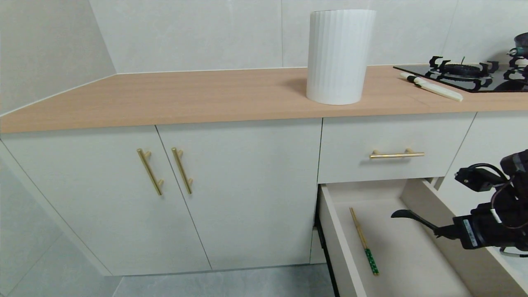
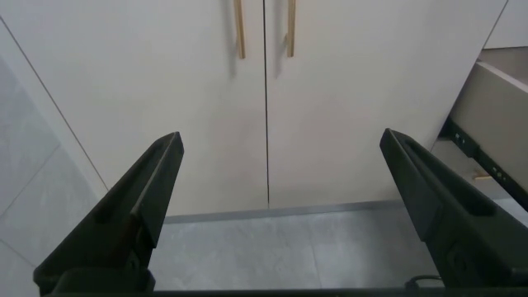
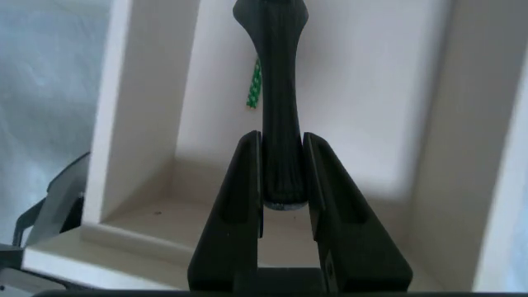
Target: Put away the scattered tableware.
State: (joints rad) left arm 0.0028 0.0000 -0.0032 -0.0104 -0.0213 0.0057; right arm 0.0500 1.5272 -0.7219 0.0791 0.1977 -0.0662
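Right wrist view has my right hand (image 3: pixel 283 147) clamped narrow on the shaft of a black utensil (image 3: pixel 276 74). I hold it over the open drawer (image 1: pixel 330 214), I judge so that it can go down beside the chopsticks (image 1: pixel 364 245) lying on the drawer floor, green ends toward me. My left hand (image 2: pixel 280 144) hangs wide and empty, facing the cabinet doors (image 2: pixel 346 107). On the counter (image 1: pixel 165 95) a pale knife (image 1: pixel 433 87) lies beside the hob (image 1: pixel 466 74). I can read no writing anywhere.

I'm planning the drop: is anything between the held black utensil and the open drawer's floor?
Nothing visible. The black utensil in the right gripper hangs over bare floor of the open drawer; the chopsticks lie apart, nearer its left wall.
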